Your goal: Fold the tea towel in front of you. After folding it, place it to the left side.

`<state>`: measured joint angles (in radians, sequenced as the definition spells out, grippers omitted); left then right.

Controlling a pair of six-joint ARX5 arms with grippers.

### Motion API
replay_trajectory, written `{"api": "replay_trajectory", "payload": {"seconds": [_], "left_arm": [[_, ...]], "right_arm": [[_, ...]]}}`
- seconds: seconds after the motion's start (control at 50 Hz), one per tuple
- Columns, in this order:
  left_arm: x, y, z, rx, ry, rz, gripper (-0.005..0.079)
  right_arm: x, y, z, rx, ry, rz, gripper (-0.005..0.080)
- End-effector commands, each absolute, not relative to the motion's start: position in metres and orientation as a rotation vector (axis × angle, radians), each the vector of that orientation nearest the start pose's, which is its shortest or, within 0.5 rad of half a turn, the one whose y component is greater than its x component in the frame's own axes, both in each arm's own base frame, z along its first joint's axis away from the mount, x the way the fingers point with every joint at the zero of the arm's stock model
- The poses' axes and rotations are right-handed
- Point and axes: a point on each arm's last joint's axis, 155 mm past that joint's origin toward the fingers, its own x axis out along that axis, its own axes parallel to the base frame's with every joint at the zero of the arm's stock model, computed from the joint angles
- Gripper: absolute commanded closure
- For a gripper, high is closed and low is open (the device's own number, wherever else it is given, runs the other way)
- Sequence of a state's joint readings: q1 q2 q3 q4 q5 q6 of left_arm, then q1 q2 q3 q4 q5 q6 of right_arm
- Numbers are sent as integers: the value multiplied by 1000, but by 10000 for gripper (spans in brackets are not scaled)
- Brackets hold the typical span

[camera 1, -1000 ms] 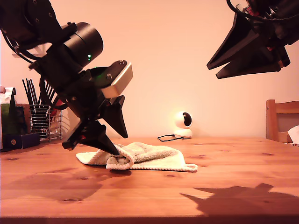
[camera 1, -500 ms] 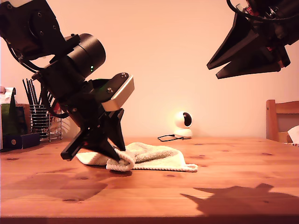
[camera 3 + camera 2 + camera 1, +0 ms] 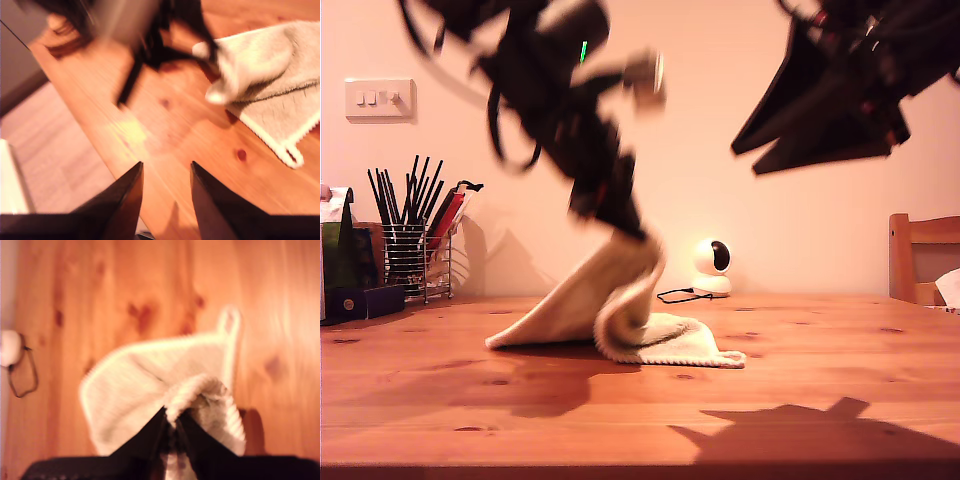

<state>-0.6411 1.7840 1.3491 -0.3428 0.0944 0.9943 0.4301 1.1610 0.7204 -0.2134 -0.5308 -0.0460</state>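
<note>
**Q:** What is happening on the table (image 3: 840,400)?

**A:** My first gripper (image 3: 171,426) is pinching one edge of the towel (image 3: 620,300) and lifting it mid-table, the rest lying flat: the fold is seemingly underway.

**Q:** And next?

**A:** Probably laying that edge across. My second gripper (image 3: 165,190) is hovering spread at the exterior view's upper right.

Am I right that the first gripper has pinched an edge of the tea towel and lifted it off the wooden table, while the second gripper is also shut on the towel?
Not quite. My first gripper does hold a lifted edge of the tea towel above the table. My second gripper, though, is open, clear of the towel and holding nothing, as the second wrist view shows.
</note>
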Motion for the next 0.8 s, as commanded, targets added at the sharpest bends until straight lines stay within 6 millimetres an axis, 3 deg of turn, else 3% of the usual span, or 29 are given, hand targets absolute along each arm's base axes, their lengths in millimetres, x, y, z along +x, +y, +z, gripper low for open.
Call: {"api": "replay_trajectory", "payload": {"seconds": [0.0, 0.12, 0.3, 0.48, 0.78], "left_arm": [[388, -313, 140, 1093, 388, -1048, 766], [384, -315, 159, 1029, 436, -1056, 766], [377, -327, 182, 932, 440, -1093, 766], [362, -337, 183, 916, 452, -1148, 766], [340, -354, 180, 930, 448, -1208, 766]], "right_arm": [[277, 232, 154, 0, 671, 931, 452], [291, 239, 157, 29, 635, 903, 400], [311, 249, 175, 58, 528, 880, 394], [325, 254, 194, 80, 434, 859, 394], [338, 247, 184, 29, 423, 791, 395]]}}
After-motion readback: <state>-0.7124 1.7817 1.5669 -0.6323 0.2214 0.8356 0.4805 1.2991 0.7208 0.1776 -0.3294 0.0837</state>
